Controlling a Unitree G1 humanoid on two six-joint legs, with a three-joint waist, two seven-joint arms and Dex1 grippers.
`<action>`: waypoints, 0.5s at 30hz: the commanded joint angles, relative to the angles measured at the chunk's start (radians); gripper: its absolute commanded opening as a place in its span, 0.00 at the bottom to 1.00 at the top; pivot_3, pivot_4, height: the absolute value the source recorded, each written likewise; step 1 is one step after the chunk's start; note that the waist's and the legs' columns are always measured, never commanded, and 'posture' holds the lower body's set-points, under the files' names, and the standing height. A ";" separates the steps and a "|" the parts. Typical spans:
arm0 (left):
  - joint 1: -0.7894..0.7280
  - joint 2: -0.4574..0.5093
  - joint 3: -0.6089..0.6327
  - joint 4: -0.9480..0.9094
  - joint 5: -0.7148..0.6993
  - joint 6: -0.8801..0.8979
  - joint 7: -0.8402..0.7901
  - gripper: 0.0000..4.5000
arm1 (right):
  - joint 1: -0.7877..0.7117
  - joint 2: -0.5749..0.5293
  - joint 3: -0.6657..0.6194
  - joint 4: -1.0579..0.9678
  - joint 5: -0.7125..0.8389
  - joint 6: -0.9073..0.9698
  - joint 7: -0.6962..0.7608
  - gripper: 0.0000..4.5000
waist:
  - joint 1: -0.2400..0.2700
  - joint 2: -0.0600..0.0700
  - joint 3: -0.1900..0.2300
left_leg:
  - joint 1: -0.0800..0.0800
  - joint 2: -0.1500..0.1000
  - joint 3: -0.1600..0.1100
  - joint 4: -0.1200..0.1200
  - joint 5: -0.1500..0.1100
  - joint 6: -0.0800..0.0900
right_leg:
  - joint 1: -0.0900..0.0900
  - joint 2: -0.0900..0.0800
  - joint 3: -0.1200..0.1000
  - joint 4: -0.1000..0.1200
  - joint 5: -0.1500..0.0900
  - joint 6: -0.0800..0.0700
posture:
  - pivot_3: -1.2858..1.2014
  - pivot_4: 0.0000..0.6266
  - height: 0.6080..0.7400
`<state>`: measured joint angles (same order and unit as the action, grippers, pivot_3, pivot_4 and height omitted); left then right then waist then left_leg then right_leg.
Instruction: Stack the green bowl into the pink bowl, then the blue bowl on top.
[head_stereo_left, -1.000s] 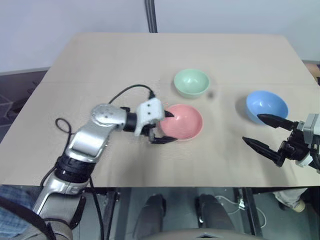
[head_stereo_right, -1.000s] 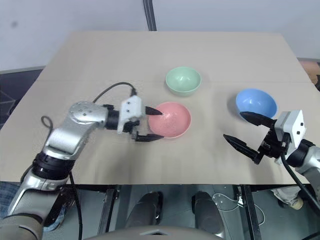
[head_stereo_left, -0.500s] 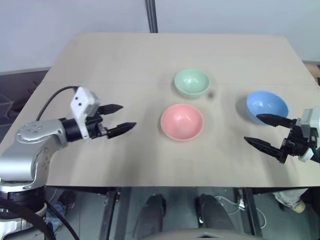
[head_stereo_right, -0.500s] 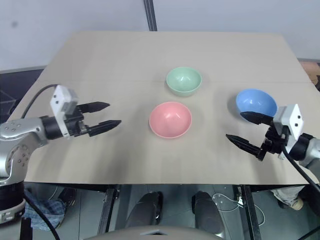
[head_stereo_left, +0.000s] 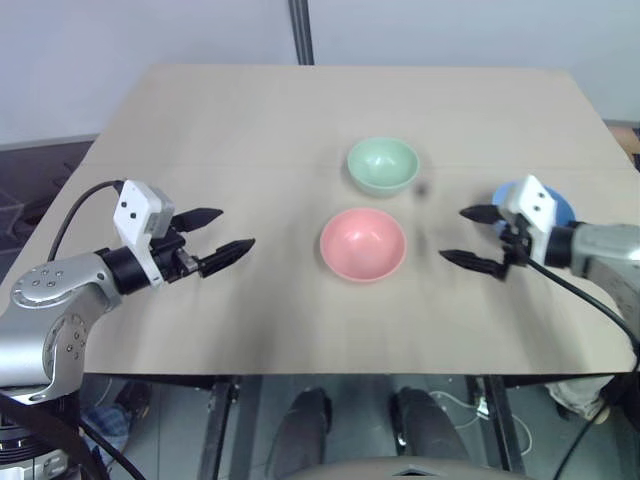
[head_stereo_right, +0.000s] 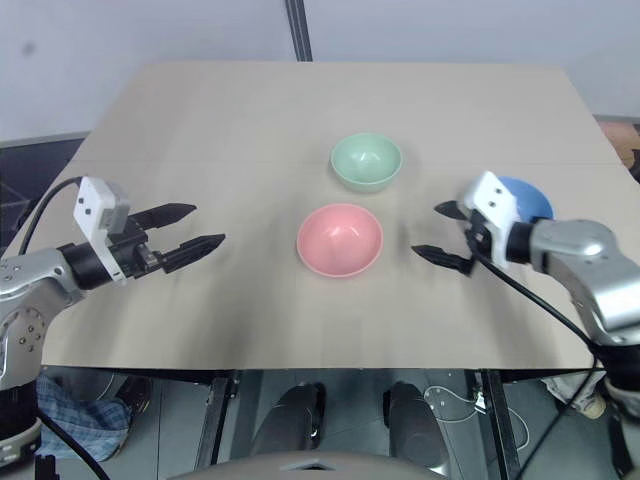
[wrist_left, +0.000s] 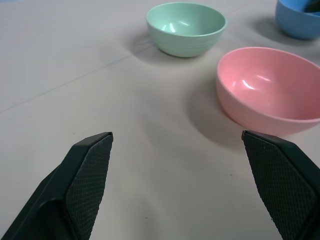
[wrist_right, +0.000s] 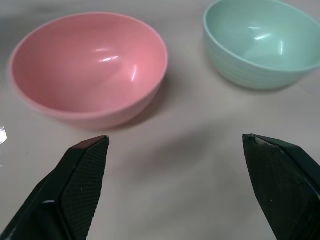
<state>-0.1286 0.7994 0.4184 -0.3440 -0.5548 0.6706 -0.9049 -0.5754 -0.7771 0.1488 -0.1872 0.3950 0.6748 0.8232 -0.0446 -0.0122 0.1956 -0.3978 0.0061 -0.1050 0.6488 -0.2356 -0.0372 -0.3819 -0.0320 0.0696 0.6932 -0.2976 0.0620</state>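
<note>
Three bowls upright, unstacked: green bowl (head_stereo_left: 383, 165), pink bowl (head_stereo_left: 363, 243), blue bowl (head_stereo_left: 560, 204); both tools wide, empty.

Mint-green bowl (head_stereo_left: 382, 165), plain; salmon-pink bowl (head_stereo_left: 363, 243), plain; sky-blue bowl (head_stereo_right: 528, 199); pale beige table (head_stereo_left: 300, 120).

One green bowl (head_stereo_left: 382, 165), one pink bowl (head_stereo_left: 363, 244), one blue bowl (head_stereo_right: 528, 198).

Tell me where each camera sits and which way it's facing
Head eyes: high, looking down over the table; both arms show, left claw and right claw open.
Left wrist: low over the table, facing the pink bowl; own fingers show.
Right wrist: low, facing the pink bowl and green bowl; own fingers show.
Shared: both wrist views catch the pink and green bowls.
</note>
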 joint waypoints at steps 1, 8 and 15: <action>-0.033 0.010 -0.002 -0.012 -0.021 -0.020 0.011 0.97 | -0.147 0.054 0.063 0.106 -0.105 -0.006 -0.038 1.00 | 0.002 0.000 0.000 | -0.001 0.000 0.000 0.000 0.000 0.000 | 0.000 0.000 0.000 0.000 0.000 0.000 | 0.52 0.24 1.00; -0.050 0.010 -0.038 0.006 -0.022 -0.033 0.005 0.97 | -0.395 0.229 0.184 0.401 -0.291 -0.124 -0.062 1.00 | 0.003 0.000 0.000 | -0.003 -0.001 -0.001 -0.002 0.000 0.000 | -0.003 -0.001 -0.001 -0.001 0.000 0.000 | 0.52 0.24 1.00; -0.045 0.009 -0.049 -0.009 -0.029 -0.032 0.016 0.97 | -0.531 0.389 0.227 0.712 -0.431 -0.237 -0.129 1.00 | -0.003 0.000 0.000 | -0.008 -0.001 0.001 -0.002 0.000 0.000 | -0.011 -0.001 0.001 0.002 0.000 0.000 | 0.52 0.24 1.00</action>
<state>-0.1732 0.8000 0.3554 -0.3242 -0.5710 0.6507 -0.8908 -1.0617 -0.3968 0.3849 0.4898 -0.0077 0.4649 0.7186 -0.0477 -0.0119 0.1957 -0.4091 0.0054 -0.1041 0.6474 -0.2350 -0.0381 -0.3967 -0.0326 0.0704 0.6968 -0.2972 0.0614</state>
